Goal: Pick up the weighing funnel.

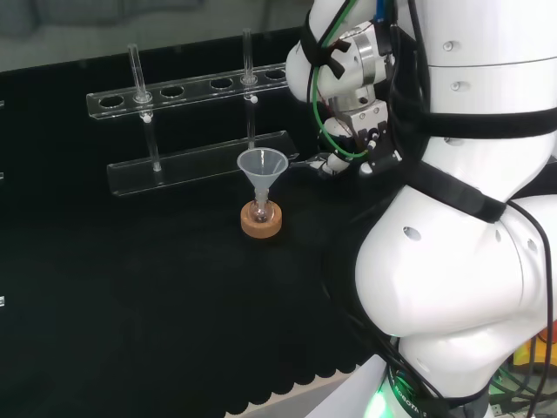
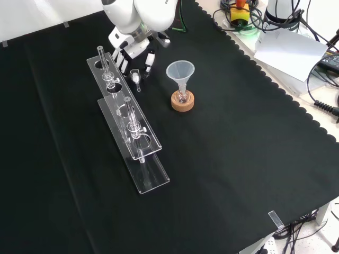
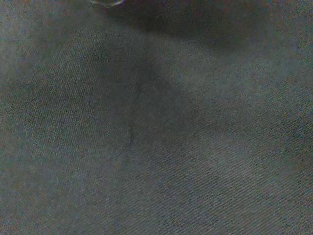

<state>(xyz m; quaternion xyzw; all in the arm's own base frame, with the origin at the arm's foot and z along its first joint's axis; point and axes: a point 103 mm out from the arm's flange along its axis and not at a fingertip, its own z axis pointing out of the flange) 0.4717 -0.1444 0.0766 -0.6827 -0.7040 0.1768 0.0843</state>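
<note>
Front view, upper left of frame: we note the weighing funnel (image 2: 136,77) lying on the bench (image 2: 222,159) just below the robot hand (image 2: 133,53), stem pointing down-frame away from it, fingers (image 2: 122,62) spread straight, nothing held yet.

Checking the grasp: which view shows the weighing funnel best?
Front view: the weighing funnel stands out against the black cloth by the hand. Head view gives a faint glint there; wrist view, mostly cloth.

black cloth (image 2: 222,174), tan cork ring (image 2: 183,102), clear funnel (image 2: 180,71) + clear rack (image 2: 130,124), white arm (image 1: 470,218)
</note>
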